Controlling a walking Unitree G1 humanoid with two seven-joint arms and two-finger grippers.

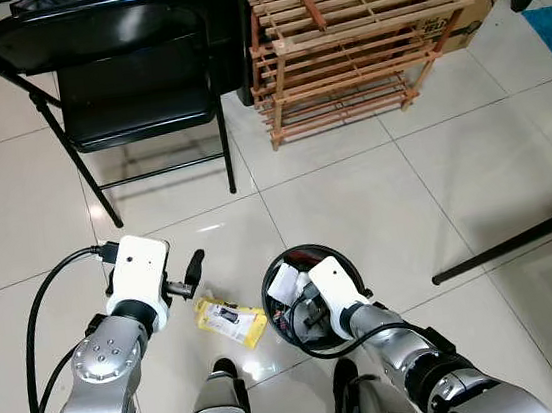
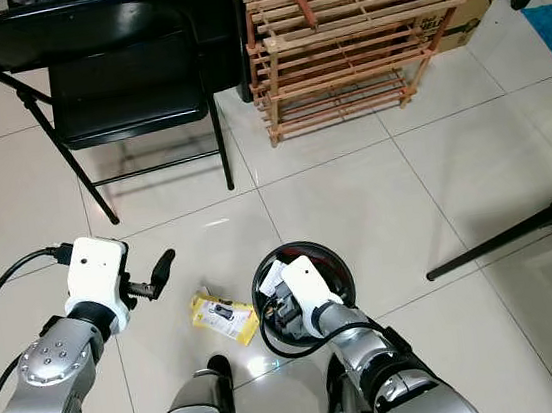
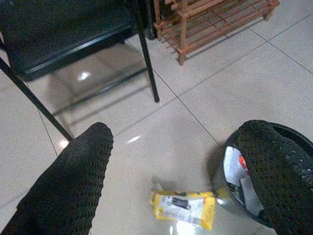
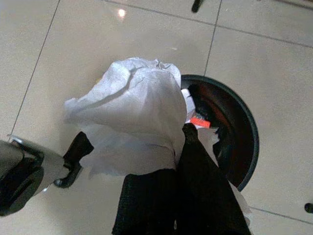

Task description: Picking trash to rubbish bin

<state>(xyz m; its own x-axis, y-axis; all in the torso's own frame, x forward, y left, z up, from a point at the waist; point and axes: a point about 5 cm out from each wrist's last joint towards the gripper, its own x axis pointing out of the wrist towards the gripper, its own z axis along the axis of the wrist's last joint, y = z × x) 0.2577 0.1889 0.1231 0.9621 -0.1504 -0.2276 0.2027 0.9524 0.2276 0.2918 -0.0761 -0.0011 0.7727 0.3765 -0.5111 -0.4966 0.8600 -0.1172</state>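
Two trash items. Crumpled white tissue wad point(image 4: 134, 103): light, soft; right end effector point(image 4: 178, 161) pinches it over round black rubbish bin point(image 1: 275, 317). Flat yellow plastic wrapper point(image 1: 232, 321): on floor, bin's 9 o'clock; thin, slippery, grip at raised edge. Left end effector point(image 3: 181, 171): fingers wide, empty, above wrapper. Right wrist view shows pinch; eye views show it poorly.

Our right end effector point(image 4: 181, 161) hides part of the rubbish bin point(image 4: 247, 122) rim, and the crumpled white paper point(image 4: 139, 105) it pinches covers the contents beneath. The print on the yellow packet point(image 1: 232, 321) is too small to read.
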